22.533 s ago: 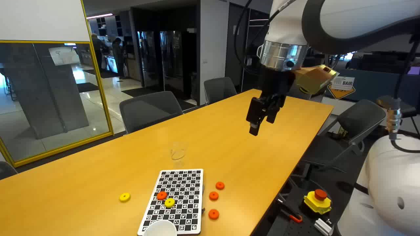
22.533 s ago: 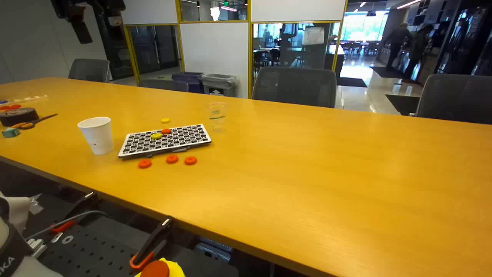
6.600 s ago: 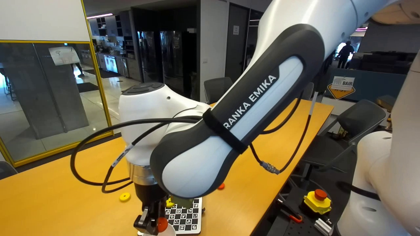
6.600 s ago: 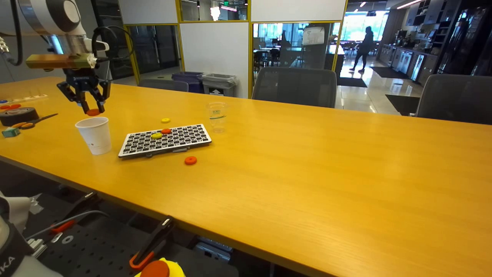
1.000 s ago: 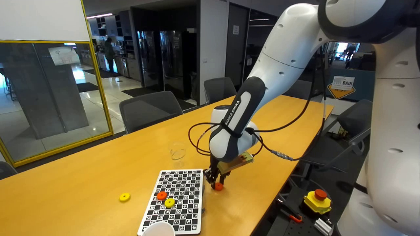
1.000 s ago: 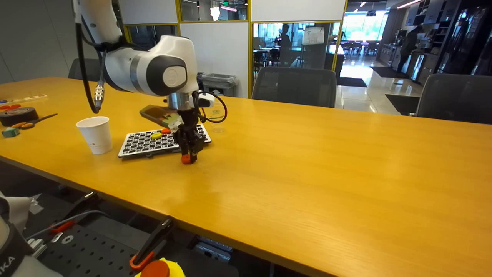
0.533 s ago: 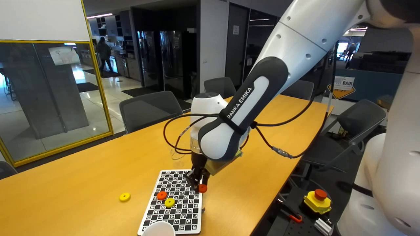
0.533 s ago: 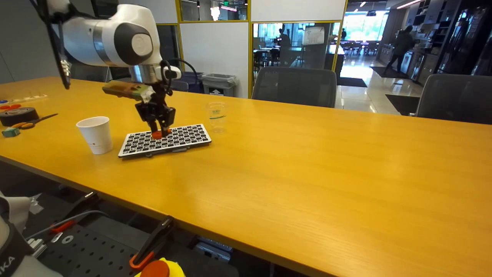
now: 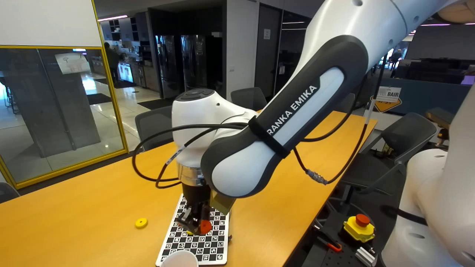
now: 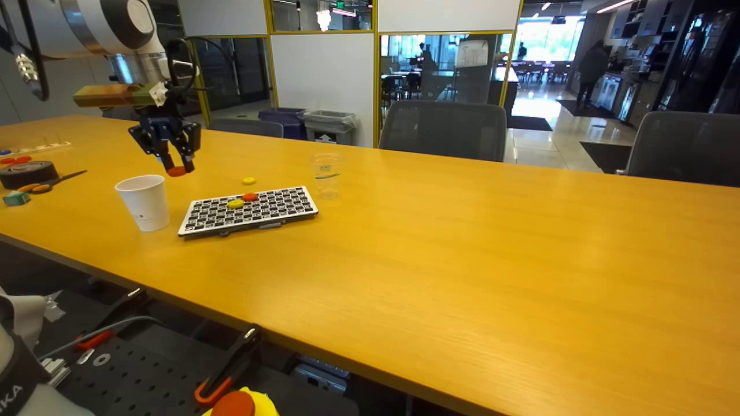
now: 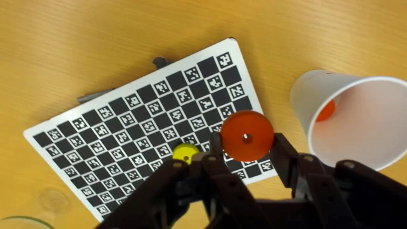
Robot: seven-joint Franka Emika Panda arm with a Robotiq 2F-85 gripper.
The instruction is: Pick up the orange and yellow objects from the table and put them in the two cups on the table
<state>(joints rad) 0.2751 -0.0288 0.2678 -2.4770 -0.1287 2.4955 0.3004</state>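
Observation:
My gripper (image 11: 247, 140) is shut on an orange piece (image 11: 243, 122), its fingertips at either side of the disc. In an exterior view the held orange piece (image 10: 176, 171) hangs above the table, right of the white cup (image 10: 144, 208). Inside that white cup (image 11: 302, 95) an orange piece (image 11: 327, 111) shows. The clear cup (image 10: 327, 182) stands beyond the mat's far end; only part of its rim (image 11: 27, 218) enters the wrist view. On the mat lie a yellow piece (image 10: 235, 204) and an orange piece (image 10: 250, 197). Another yellow piece (image 9: 141, 223) rests on the table.
The checkered mat (image 11: 127, 136) lies between the cups. A dark tape roll (image 10: 29, 174), scissors (image 10: 60, 180) and a teal block (image 10: 16, 199) are beyond the white cup. A red button on a yellow base (image 9: 359, 228) stands off the table near the arm's base.
Over the last second my gripper has lifted the orange piece off the table beside the mat and carried it across the mat towards the white cup. Earlier, several orange pieces lay beside the mat.

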